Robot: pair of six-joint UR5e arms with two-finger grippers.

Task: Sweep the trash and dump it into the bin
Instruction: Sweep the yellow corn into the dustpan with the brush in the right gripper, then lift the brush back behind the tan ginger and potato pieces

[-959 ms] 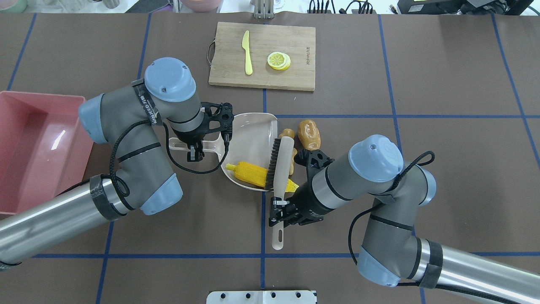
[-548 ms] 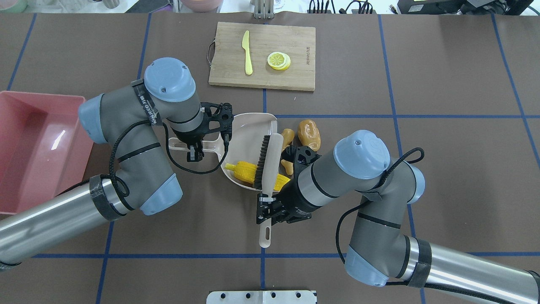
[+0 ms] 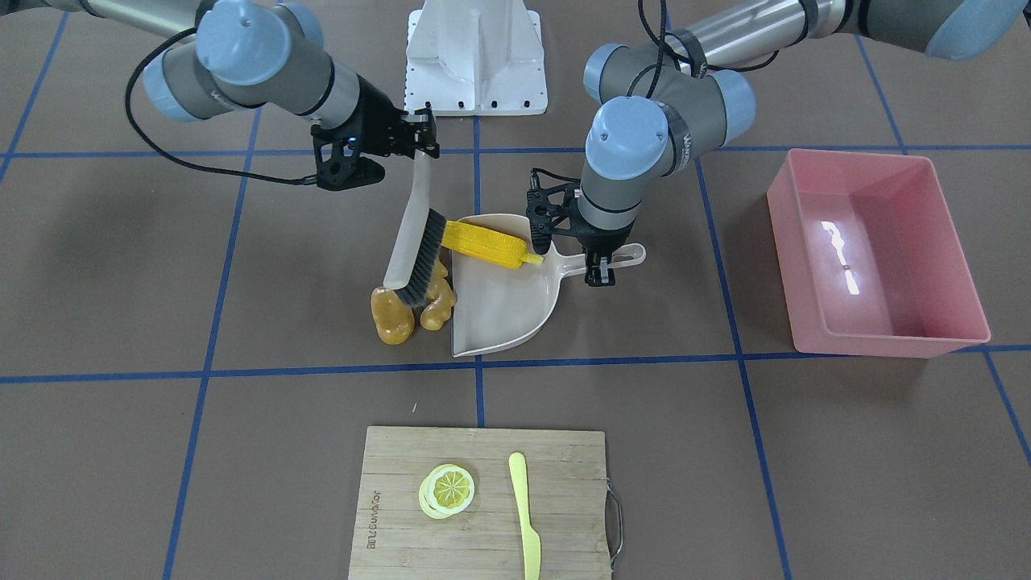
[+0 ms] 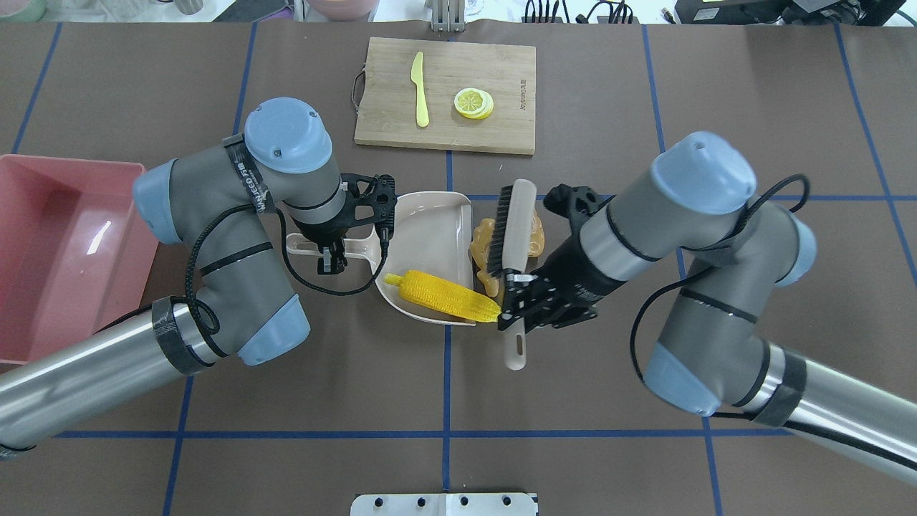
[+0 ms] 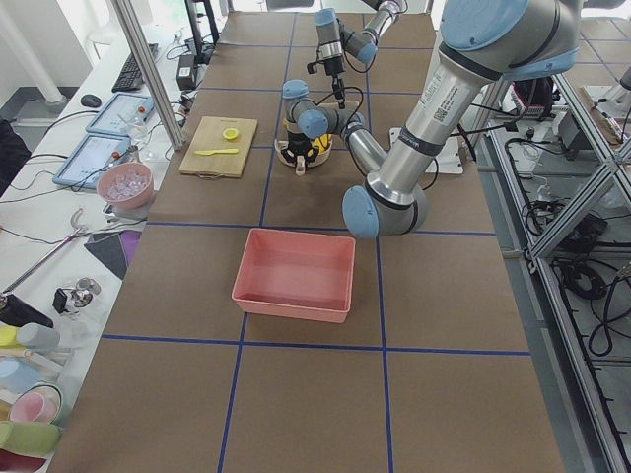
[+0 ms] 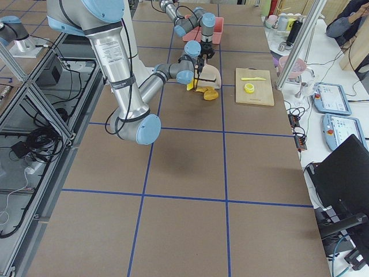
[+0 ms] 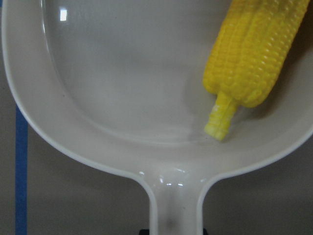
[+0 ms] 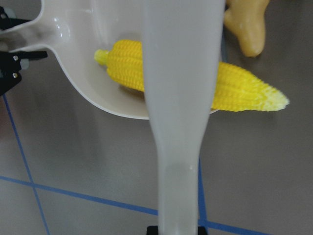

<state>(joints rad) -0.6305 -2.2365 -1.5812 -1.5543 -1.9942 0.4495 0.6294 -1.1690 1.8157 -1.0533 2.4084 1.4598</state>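
Note:
The yellow corn cob [image 4: 440, 295] lies in the beige dustpan [image 4: 428, 228], its tip over the rim. My left gripper [image 4: 331, 252] is shut on the dustpan's handle; its wrist view shows the corn [image 7: 254, 54] in the pan [image 7: 137, 73]. My right gripper [image 4: 517, 283] is shut on the brush [image 4: 514, 222], whose bristles hover above the tan ginger root [image 4: 484, 247] and the brown potato [image 4: 535, 240] just outside the pan's open edge. The front view shows the potato [image 3: 391, 318] and the ginger [image 3: 437, 310] under the brush [image 3: 419, 250]. The pink bin [image 4: 64, 251] stands at far left.
A wooden cutting board [image 4: 501, 64] at the table's far side bears a pale yellow knife [image 4: 420, 89] and lemon slices [image 4: 473, 102]. The robot's white base plate [image 4: 444, 504] sits at the near edge. Blue tape lines cross the brown table cover.
My right arm lifted the brush out of the dustpan and swung it right and farther away, above the ginger and potato. The corn stayed in the pan. The left arm has not moved.

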